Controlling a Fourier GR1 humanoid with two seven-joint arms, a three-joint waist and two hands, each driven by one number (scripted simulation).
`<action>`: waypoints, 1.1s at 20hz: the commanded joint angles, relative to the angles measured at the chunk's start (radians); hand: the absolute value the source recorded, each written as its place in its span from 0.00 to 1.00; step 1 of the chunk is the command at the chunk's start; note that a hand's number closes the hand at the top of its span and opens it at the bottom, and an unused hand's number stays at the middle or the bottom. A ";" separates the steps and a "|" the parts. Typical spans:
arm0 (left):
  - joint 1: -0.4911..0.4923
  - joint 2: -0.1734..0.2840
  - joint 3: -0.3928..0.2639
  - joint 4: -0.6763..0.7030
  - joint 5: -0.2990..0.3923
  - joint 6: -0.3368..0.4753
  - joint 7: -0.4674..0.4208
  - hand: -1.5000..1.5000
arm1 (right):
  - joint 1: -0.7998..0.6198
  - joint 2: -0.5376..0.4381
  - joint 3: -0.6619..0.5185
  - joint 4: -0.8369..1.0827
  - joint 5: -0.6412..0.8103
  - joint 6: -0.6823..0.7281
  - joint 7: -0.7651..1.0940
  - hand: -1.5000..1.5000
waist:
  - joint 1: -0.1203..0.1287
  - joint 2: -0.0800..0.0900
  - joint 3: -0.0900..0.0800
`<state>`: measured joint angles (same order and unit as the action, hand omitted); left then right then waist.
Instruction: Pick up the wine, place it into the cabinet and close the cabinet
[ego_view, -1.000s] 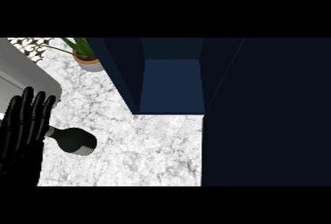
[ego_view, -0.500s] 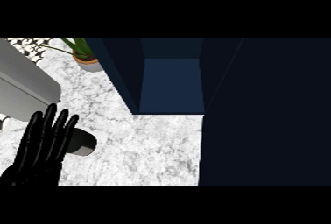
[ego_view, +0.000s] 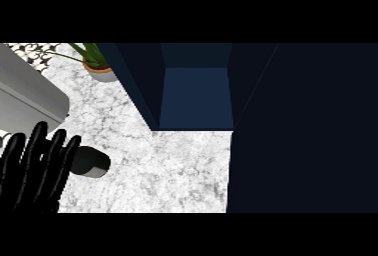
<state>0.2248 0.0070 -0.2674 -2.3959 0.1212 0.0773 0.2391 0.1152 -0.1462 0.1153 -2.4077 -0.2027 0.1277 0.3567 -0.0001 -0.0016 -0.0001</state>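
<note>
Marble counter (ego_view: 170, 170), left hand (ego_view: 33, 175) fingers straight over wine (ego_view: 92, 162), cabinet (ego_view: 196, 100) open

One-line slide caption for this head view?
Left hand, fingers straight, beside the dark wine bottle on the marble counter, open blue cabinet ahead.

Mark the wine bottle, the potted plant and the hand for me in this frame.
wine bottle (ego_view: 91, 162): head view, on its dark rounded body beside the fingers.
potted plant (ego_view: 101, 73): head view, on the pot.
left hand (ego_view: 37, 172): head view, on the straight black fingers.
</note>
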 joint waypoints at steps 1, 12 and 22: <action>-0.017 -0.007 -0.062 -0.057 -0.054 0.071 0.060 0.00 | -0.045 -0.027 -0.057 -0.138 -0.088 -0.038 0.166 0.00 | -0.001 0.000 0.000; -0.011 0.029 0.079 -0.133 -0.004 0.092 0.150 0.00 | -0.076 0.007 0.014 -0.120 0.027 -0.055 0.169 0.00 | 0.001 0.000 0.000; 0.075 0.047 0.287 -0.134 0.137 0.003 0.111 0.00 | -0.079 -0.012 -0.060 -0.126 -0.021 -0.046 0.149 0.00 | 0.005 -0.002 -0.001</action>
<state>0.2365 0.0562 -0.0491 -2.4608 0.1084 0.1198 0.3729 0.0162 -0.1395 0.1104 -2.4300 -0.1707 0.0721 0.4857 0.0014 -0.0027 -0.0008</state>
